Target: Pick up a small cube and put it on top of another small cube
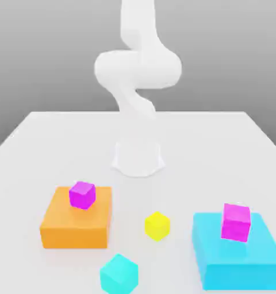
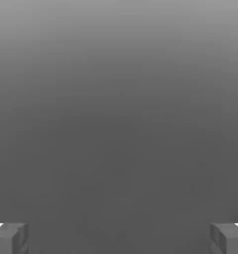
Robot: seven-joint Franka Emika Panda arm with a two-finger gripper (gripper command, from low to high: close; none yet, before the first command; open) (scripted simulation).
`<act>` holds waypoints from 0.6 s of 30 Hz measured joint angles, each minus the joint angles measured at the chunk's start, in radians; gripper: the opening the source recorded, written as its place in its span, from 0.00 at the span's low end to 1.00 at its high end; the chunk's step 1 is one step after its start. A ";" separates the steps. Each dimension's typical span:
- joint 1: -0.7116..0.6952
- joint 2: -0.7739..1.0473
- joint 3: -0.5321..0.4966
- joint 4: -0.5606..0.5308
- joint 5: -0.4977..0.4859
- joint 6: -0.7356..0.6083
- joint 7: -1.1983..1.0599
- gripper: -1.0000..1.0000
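- Arm (image 1: 137, 74): white, rising from a round base at the centre of the exterior view; the links twist upward in an S-shaped curve, bulge into a wide joint in the upper middle of the frame, and run out past the top edge.
- Gripper (image 2: 119, 238): in the hand view, two grey fingertips (image 2: 9, 238) sit at the two lower corners of the picture, far apart, with nothing between them; the jaws stand wide apart and hold nothing; behind them lies a plain grey gradient.
- Table (image 1: 221, 149): flat white surface spanning the lower half of the exterior view; grey backdrop above it.
- Small cube (image 1: 157, 225): bright yellow, resting on the table in the lower centre of the exterior view; it lies between the orange block and the blue block, touching neither, and is well apart from the arm's base.
- Cyan cube (image 1: 119, 274): slightly larger than the yellow one; on the table near the bottom edge of the frame, lower left of the small cube, apart from it.
- Orange block (image 1: 77, 221): flat, at lower left of the frame; a magenta cube (image 1: 82, 194) sits on its top face near the far edge.
- Blue block (image 1: 238, 252): flat, at lower right of the frame; a second magenta cube (image 1: 236, 221) sits on its top face, towards the far side.
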 joint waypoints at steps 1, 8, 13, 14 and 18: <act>0.010 0.033 -0.002 -0.030 -0.006 0.027 -0.023 0.50; 0.078 0.257 -0.028 -0.236 -0.039 0.211 -0.188 0.50; 0.126 0.428 -0.051 -0.390 -0.047 0.351 -0.327 0.50; 0.138 0.466 -0.057 -0.423 -0.046 0.381 -0.359 0.50; 0.184 0.659 -0.067 -0.557 -0.013 0.532 -0.518 0.50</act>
